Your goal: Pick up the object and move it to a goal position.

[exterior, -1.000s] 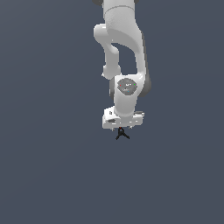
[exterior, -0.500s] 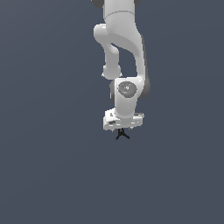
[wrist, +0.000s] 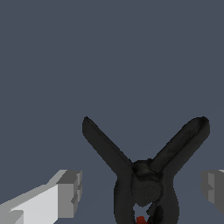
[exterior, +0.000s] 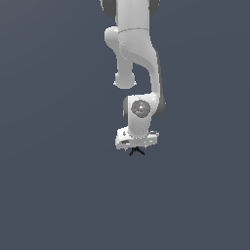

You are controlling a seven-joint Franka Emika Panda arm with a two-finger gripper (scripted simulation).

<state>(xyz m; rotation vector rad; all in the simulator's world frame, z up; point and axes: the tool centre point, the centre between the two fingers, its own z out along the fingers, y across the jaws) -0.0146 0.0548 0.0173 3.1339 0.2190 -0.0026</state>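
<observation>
So the gripper [wrist: 141,188] has its fingers [wrist: 69,192] spread apart, one on each side of the black clip [wrist: 146,175], not touching it. The clip sits right under the white arm [exterior: 136,63] on the plain grey floor [exterior: 49,195].

Glossy white, rounded arm of tubular links [exterior: 139,49], with dark grey bands at the joints. A round grey cap with small coloured marks [exterior: 140,109] sits on the wrist housing. Below it lies a flat white hand block [exterior: 136,139]. Wrist view: white finger with a blocky grey pad [wrist: 70,192]; second grey pad [wrist: 213,186].
</observation>
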